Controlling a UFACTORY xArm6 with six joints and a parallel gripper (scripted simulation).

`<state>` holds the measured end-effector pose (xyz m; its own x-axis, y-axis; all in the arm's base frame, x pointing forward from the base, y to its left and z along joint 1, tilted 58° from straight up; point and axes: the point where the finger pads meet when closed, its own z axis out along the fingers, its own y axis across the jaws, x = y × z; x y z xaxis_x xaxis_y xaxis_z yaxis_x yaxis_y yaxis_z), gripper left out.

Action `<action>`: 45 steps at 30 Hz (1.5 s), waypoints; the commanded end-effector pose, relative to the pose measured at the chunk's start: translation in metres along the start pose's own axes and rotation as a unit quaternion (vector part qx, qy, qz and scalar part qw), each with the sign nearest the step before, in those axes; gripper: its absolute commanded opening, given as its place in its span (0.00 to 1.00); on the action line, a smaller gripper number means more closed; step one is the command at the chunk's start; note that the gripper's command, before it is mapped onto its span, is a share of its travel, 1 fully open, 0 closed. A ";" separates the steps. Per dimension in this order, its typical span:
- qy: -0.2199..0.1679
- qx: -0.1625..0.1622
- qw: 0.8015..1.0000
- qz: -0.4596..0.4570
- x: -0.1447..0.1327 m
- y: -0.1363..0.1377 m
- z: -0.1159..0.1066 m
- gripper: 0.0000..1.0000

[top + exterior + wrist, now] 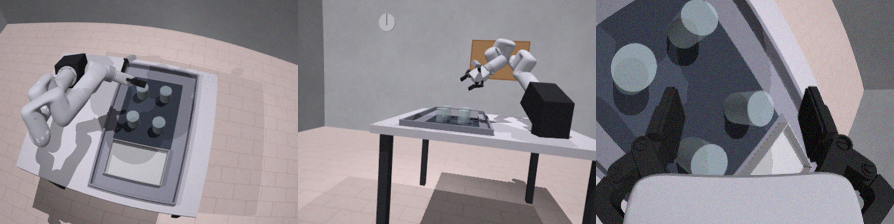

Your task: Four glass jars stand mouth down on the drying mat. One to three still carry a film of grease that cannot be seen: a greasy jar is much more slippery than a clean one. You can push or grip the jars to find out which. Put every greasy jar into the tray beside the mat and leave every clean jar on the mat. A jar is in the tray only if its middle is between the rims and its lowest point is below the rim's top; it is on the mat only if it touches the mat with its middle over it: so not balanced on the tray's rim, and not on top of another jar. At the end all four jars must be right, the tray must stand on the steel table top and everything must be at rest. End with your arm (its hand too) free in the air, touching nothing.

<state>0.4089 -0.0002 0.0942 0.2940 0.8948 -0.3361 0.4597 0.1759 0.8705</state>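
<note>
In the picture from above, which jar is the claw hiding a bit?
The jar nearest the robot's black base. From above, the claw overlaps only that one.

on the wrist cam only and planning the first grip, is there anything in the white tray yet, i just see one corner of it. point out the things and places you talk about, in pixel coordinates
Observer: No jar is in the tray (107,157) (761,141); the top view shows its whole inside, and all four jars stand on the mat (148,109) (708,75).
Operator: ok and how high is the gripper, touching anything
Observer: The exterior view shows the open gripper (139,82) (466,84) (741,101) in the air, well above the jar tops, touching nothing.
Operator: where's the arm base from the mat
Observer: In the top view the black base block (81,61) (551,113) stands outside the grey rim (186,128) (446,127) that surrounds mat and tray.
</note>
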 end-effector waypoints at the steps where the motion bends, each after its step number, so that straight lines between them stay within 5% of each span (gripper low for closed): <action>1: -0.044 0.011 0.998 0.050 0.001 0.005 0.004 1.00; 8: -0.044 0.011 0.998 0.050 0.001 0.005 0.004 1.00; 9: -0.093 0.023 0.990 0.103 0.001 0.008 0.008 1.00; 16: -0.093 0.023 0.990 0.103 0.001 0.008 0.008 1.00; 17: -0.139 0.035 0.977 0.155 0.002 0.012 0.011 1.00; 26: -0.139 0.035 0.977 0.155 0.002 0.012 0.011 1.00; 27: -0.187 0.047 0.959 0.207 0.002 0.015 0.015 1.00; 36: -0.187 0.047 0.959 0.207 0.002 0.015 0.015 1.00; 37: -0.235 0.059 0.935 0.258 0.002 0.019 0.019 1.00; 44: -0.235 0.059 0.935 0.258 0.002 0.019 0.019 1.00; 45: -0.279 0.070 0.907 0.307 0.002 0.023 0.024 1.00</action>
<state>0.4341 -0.0039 0.1030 0.8242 0.5655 -0.0285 0.2380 -0.3003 0.9237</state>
